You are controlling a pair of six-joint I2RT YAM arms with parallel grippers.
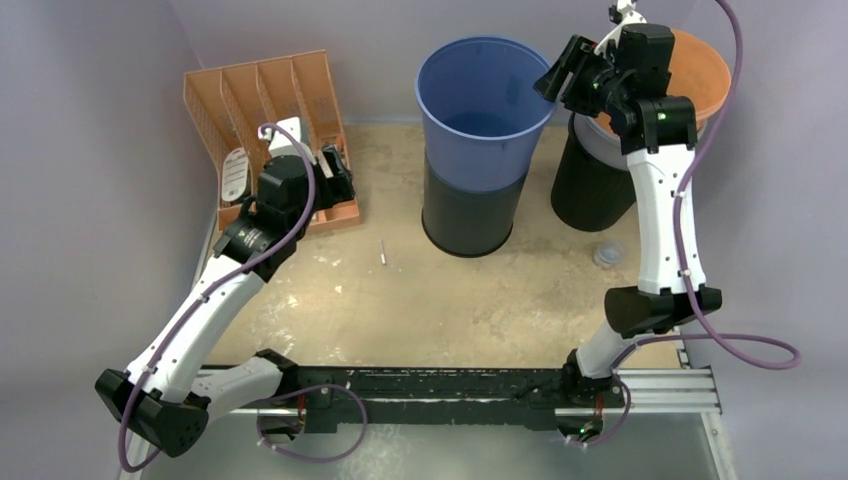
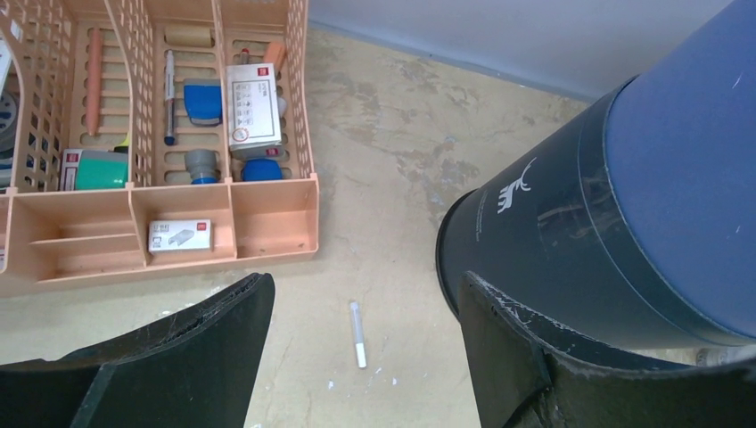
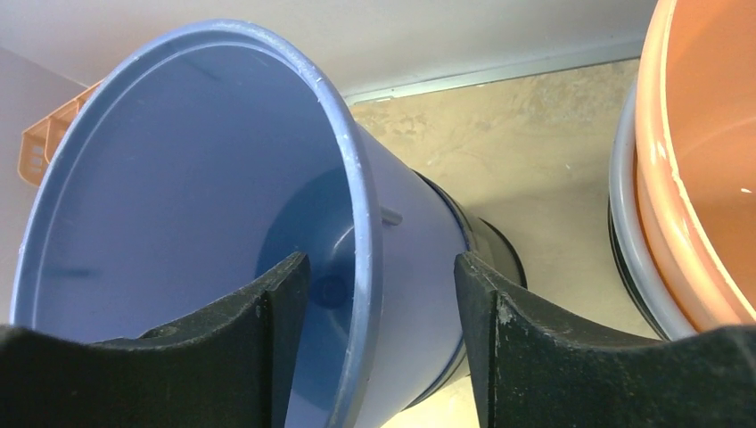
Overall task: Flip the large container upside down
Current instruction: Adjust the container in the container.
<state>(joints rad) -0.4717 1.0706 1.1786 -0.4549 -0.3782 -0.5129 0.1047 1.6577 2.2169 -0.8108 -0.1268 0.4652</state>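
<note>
The large blue container [image 1: 478, 160] is seen standing upright at the back of the counter [image 1: 450, 300], slightly right of centre, with its open mouth turned upward. Its lower part is seated in a black container [image 1: 470, 215], which is marked with a small white deer figure in the left wrist view. The near right portion of the blue rim is straddled by the right gripper [image 3: 382, 263]: one of its fingers [image 3: 526, 357] is held outside the wall and the other is lowered inside the mouth. The fingers are spread, and a gap appears to be left on each side of the rim, though contact cannot be ruled out from this angle. Just to the right, an orange bowl [image 1: 715, 70] is nested in a grey one on top of a second dark container. A thin white stick [image 2: 357, 334] is left lying on the counter, in front of the black container and to its left. The left gripper [image 2: 365, 281] is held above the counter with its fingers wide apart and nothing between them. Beside it, an orange organiser [image 2: 267, 223] filled with small stationery items is placed at the back left.
</note>
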